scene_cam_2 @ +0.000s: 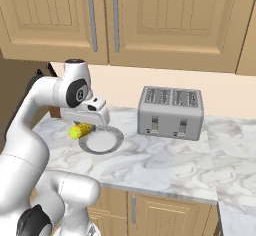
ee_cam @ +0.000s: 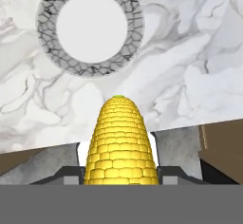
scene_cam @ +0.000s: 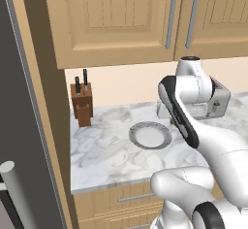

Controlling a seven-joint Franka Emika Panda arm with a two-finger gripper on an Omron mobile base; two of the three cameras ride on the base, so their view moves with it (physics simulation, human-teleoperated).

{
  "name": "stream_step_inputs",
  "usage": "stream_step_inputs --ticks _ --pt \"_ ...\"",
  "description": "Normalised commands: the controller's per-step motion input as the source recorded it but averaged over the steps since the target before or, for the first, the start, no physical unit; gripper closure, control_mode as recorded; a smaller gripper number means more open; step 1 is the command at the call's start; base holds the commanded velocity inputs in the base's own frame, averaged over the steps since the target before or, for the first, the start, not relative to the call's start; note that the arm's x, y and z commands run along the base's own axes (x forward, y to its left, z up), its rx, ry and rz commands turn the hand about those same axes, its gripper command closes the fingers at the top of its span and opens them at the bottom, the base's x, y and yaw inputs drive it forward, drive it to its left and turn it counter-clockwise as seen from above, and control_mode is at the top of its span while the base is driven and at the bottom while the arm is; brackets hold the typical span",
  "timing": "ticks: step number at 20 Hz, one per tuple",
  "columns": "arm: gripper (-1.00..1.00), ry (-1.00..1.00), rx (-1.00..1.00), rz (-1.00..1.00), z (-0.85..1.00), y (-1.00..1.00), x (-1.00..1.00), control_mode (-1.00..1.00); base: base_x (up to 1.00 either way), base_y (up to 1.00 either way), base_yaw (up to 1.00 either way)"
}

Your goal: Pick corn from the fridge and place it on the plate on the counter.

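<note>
One cob of corn (ee_cam: 119, 144) sits pinched in my gripper (ee_cam: 118, 175), its yellow kernel rows running away from me and its greenish tip pointing toward the plate (ee_cam: 46, 9). My fingers press against its two sides, so the hand is closed on it rather than spread. In the right base view the corn (scene_cam_2: 80, 131) hangs under my hand just above the near left rim of the plate (scene_cam_2: 116, 139), over the counter (scene_cam_2: 165, 160). From my hand camera the plate lies ahead on the veined marble, a pale centre ringed by a dark crackled rim, and the corn's tip is short of that rim, so the cob is above the bare counter (ee_cam: 190, 66) near its front edge. In the left base view the plate (scene_cam: 137, 137) rests in the middle of the counter (scene_cam: 101, 155), my arm crossing in front of its right side. A knife block (scene_cam: 82, 103) stands at the back left, a toaster (scene_cam_2: 171, 112) at the back right of the plate, well apart from it. The dark fridge (scene_cam: 17, 126) rises at the far left
</note>
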Motion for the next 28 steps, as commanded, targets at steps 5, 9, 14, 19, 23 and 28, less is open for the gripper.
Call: stream_step_inputs --ticks 5,9,14,19,23,28 --pt "1.0 -0.13 0.0 0.1 -0.61 0.13 0.55 -1.0 0.0 0.0 0.0" --pt "1.0 -0.04 0.0 0.08 -0.45 0.14 0.62 -1.0 0.0 0.0 0.0" --pt "1.0 -0.11 0.0 0.04 -0.48 0.06 0.45 -1.0 0.0 0.0 0.0" --pt "1.0 -0.05 0.0 0.0 -0.29 -0.01 0.32 -1.0 0.0 0.0 0.0" --pt "1.0 -0.08 0.0 0.0 -0.09 0.0 0.42 -1.0 0.0 0.0 0.0" --pt "1.0 -0.08 0.0 0.0 -0.14 -0.01 0.29 -1.0 0.0 0.0 0.0"
